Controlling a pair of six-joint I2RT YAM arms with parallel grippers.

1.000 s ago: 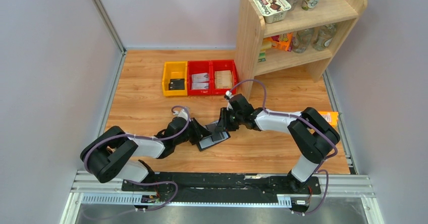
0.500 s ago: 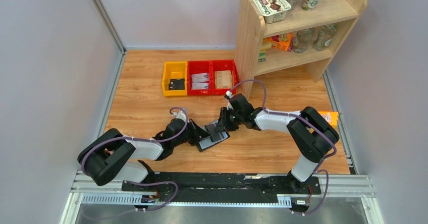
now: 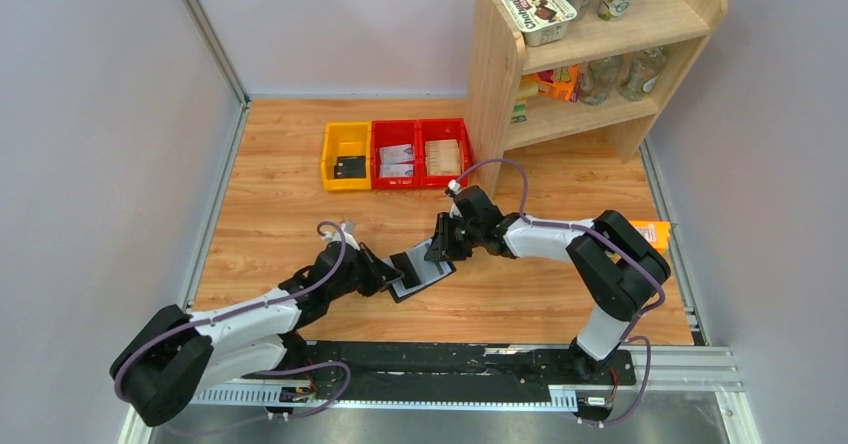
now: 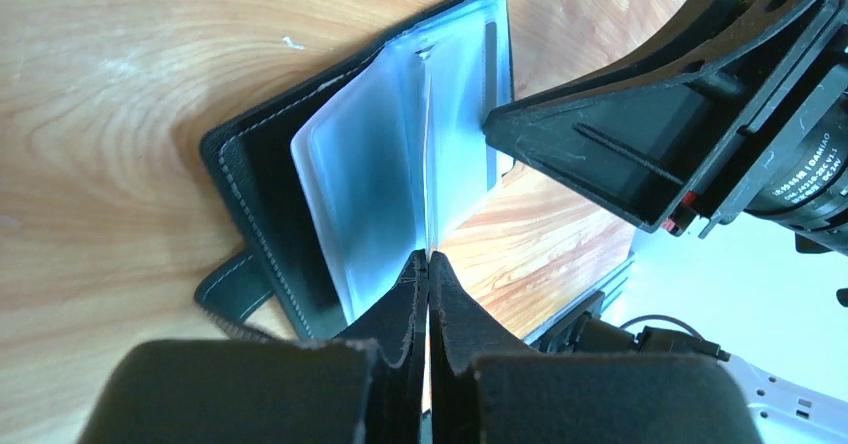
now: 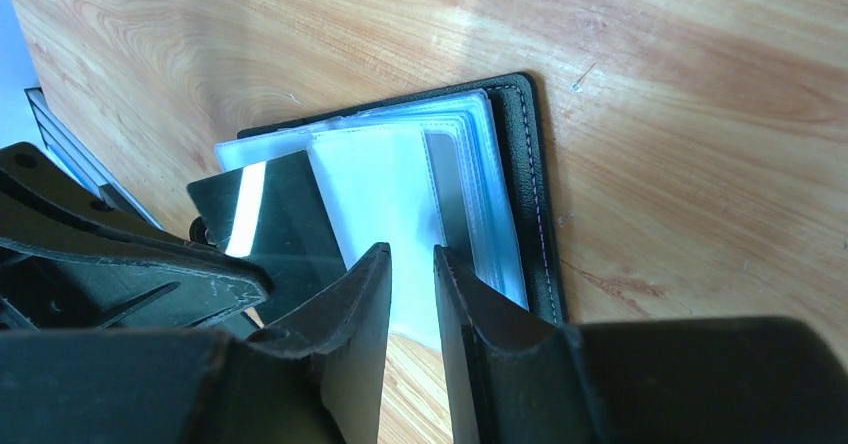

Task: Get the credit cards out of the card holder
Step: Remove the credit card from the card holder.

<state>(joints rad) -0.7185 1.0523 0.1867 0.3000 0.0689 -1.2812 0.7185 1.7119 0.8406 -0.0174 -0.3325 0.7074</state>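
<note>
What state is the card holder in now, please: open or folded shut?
Open: the card holder lies spread flat, its clear sleeves fanned upward.

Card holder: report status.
Left gripper shut on card. Right gripper slightly open, tips at holder. Holder lies open. Nothing blocking.

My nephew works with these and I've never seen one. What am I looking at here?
These are two robot arms bolted at the near edge of a table, each ending in a two-finger gripper. The wide picture comes from a fixed camera above and behind them; the close-ups come from wrist cameras, so the dark shapes at the bottom are each arm's own fingers. On the table lies an open black card holder with clear sleeves. The left gripper is pinched shut on what looks like a black card. The right gripper, fingers slightly apart, sits over the sleeves. Behind are coloured bins and a wooden shelf.
</note>
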